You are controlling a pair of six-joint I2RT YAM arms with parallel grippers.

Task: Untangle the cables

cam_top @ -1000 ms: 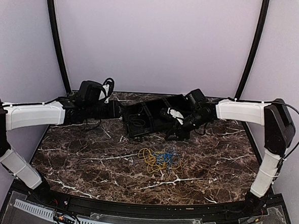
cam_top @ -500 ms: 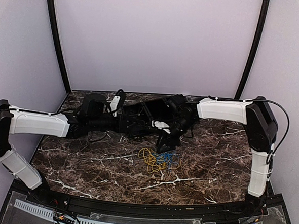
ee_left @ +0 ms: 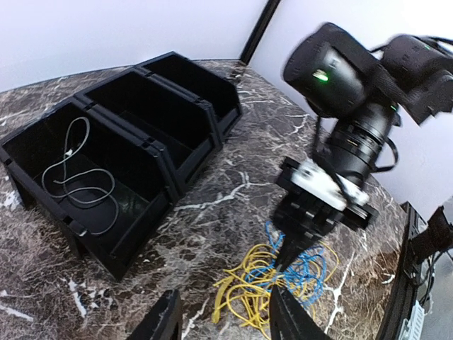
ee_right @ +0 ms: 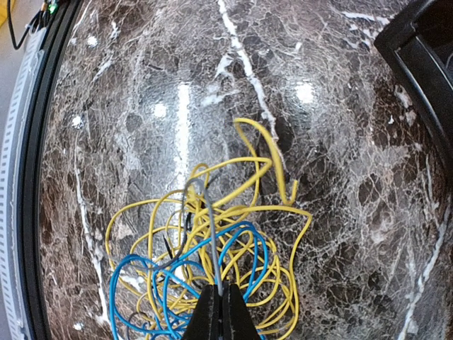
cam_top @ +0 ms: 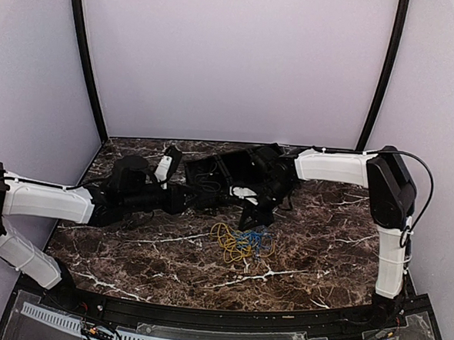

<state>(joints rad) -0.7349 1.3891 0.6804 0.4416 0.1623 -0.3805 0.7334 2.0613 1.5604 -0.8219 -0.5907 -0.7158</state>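
cables (ee_right: 212,269): 1 bundle; tray (ee_left: 163,152): 3 bins; left end effector (ee_left: 226,320): spread, empty; right end effector (ee_right: 218,315): pinching cables

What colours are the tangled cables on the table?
The cables are yellow and blue, plus one grey; clearest in right wrist view.

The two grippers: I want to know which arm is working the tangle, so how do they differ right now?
The right gripper is shut; the left gripper is open. The right gripper is tip-down in the cables; the left gripper is held above the table beside the tray. The right gripper appears to pinch a thin grey wire; the left gripper holds nothing. Both are aimed at the same bundle.
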